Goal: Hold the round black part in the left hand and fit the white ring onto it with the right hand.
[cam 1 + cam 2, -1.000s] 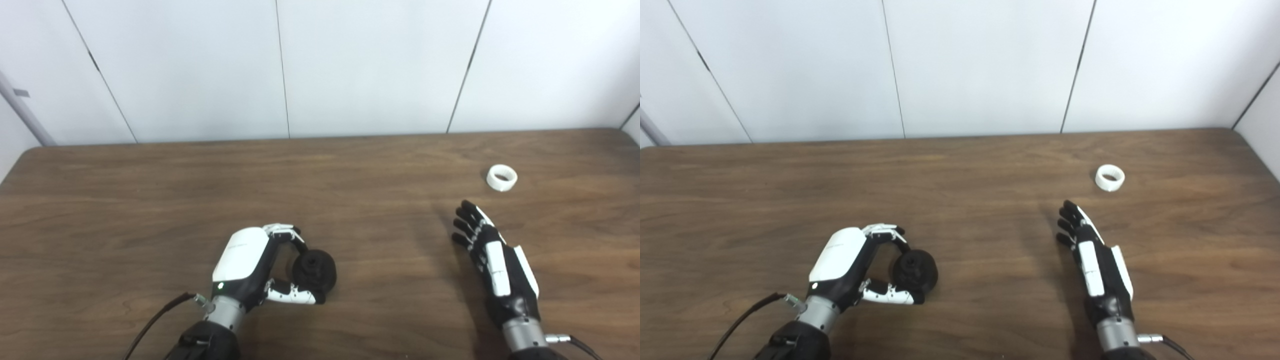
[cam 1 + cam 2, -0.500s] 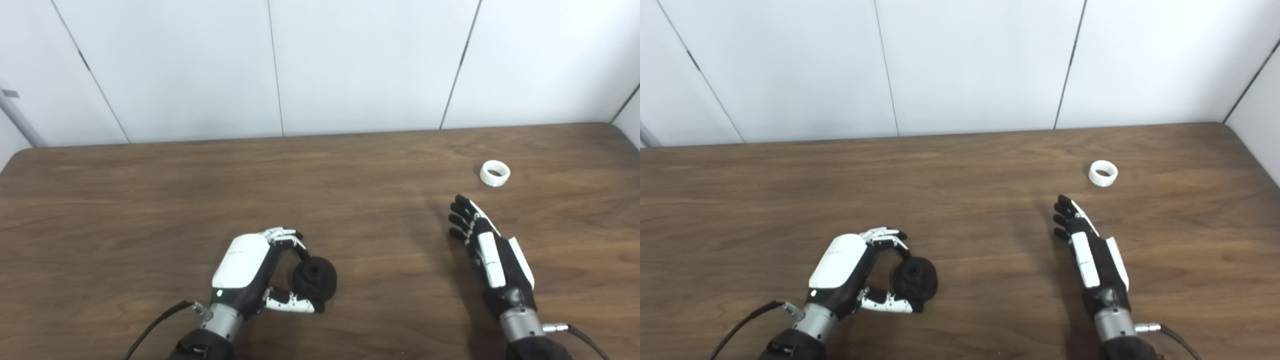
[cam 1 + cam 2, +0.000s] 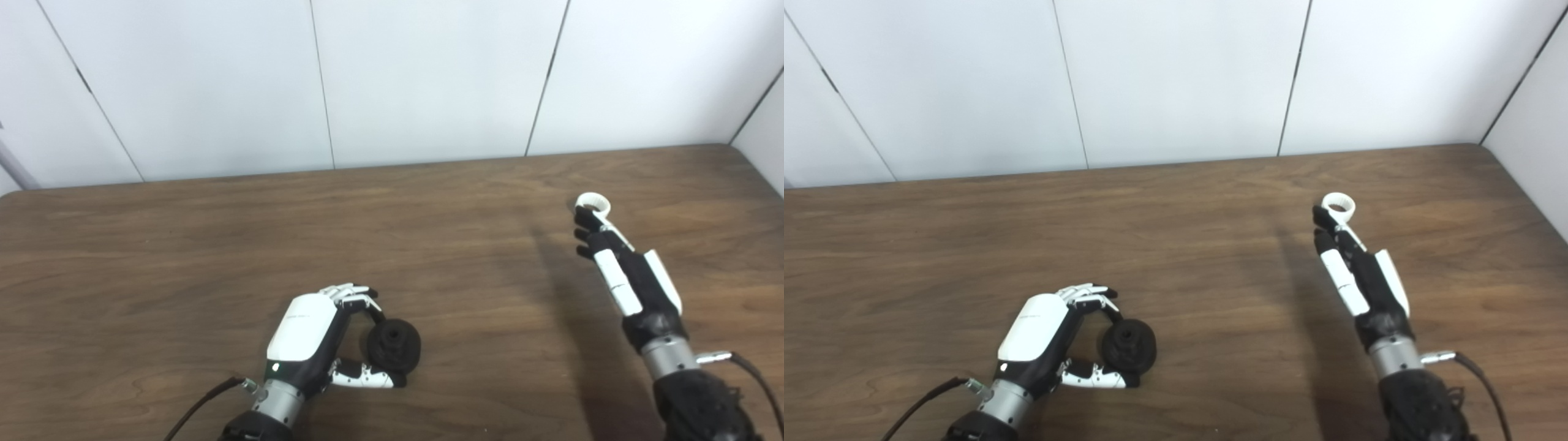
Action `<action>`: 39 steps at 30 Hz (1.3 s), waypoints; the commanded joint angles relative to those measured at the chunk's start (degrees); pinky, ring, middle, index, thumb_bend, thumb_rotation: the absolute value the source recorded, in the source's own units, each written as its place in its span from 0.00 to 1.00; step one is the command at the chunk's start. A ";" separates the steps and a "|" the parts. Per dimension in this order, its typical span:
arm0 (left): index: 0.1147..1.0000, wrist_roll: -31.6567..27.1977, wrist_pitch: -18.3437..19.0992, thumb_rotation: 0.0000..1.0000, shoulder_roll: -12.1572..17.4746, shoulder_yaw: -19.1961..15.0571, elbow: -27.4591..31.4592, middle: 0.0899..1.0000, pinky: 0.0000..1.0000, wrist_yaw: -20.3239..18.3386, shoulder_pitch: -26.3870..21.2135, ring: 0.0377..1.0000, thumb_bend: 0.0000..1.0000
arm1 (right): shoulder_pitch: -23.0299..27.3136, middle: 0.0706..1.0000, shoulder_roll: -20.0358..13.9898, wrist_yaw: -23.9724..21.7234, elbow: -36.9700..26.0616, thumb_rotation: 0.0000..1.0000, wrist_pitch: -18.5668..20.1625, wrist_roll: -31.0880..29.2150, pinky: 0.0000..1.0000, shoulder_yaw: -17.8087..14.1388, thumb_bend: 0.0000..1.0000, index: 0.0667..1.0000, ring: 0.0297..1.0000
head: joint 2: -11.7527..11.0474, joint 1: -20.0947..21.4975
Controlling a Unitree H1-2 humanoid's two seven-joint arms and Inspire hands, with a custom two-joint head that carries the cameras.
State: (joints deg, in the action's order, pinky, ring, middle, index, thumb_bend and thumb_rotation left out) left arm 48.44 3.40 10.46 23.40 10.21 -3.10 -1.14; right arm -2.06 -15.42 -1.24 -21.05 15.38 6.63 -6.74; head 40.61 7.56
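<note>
**Operator:** Where do things stand?

**Me:** My left hand (image 3: 304, 337) sits near the front edge of the desk (image 3: 184, 245), a little left of the middle. Its fingers and thumb are curled around the round black part (image 3: 394, 346), which looks to rest on the desk surface while I grip it. The white ring (image 3: 593, 203) lies toward the back right corner, well apart from the black part. My right hand (image 3: 625, 269) is stretched out toward the ring, with the fingertips (image 3: 582, 215) at the ring's near rim. I can't tell whether they touch it. The fingers are extended and apart, holding nothing.

**Operator:** What worries you from here?

**Me:** Mostly the pick-up. The ring looks small, light and smooth, lying flat with its hole upward. If I push forward with straight fingers, I judge it could skid toward the back edge or the right edge instead of coming into my grasp. If I close thumb and fingers unevenly, it may flip or squirt out sideways.

**Operator:** And the left side?

**Me:** The hold there seems to be by the rim only, between fingers and thumb. I'd guess pressing the ring on off-centre could tilt the part or roll it out of my grip. I also can't see which face the ring must seat on clearly enough, so misalignment is a real risk.
</note>
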 commanded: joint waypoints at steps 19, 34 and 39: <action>0.42 1.82 1.67 0.04 0.81 0.74 0.77 0.77 0.83 -3.44 1.09 0.84 0.52 | 16.25 0.90 -15.73 0.22 11.07 0.44 1.46 21.53 0.85 1.14 0.78 0.80 0.91 | -0.38 3.17; 0.42 1.36 1.91 0.04 1.26 -0.04 2.74 0.77 0.82 -5.14 2.05 0.84 0.52 | 28.10 0.95 -19.10 -3.65 29.47 0.34 3.26 28.16 0.92 10.12 0.85 0.76 0.99 | 0.29 4.97; 0.42 1.01 1.30 0.04 1.30 -0.37 2.87 0.76 0.80 -4.80 2.32 0.84 0.52 | 31.06 0.96 -19.22 -5.14 34.50 0.33 3.59 28.13 0.91 12.41 0.87 0.74 1.00 | 0.53 5.26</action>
State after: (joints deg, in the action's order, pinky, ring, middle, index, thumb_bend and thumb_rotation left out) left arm 49.67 3.80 11.05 22.88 12.86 -5.79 -0.29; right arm 25.73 -32.82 -6.54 13.97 19.80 34.21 5.98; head 41.04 12.83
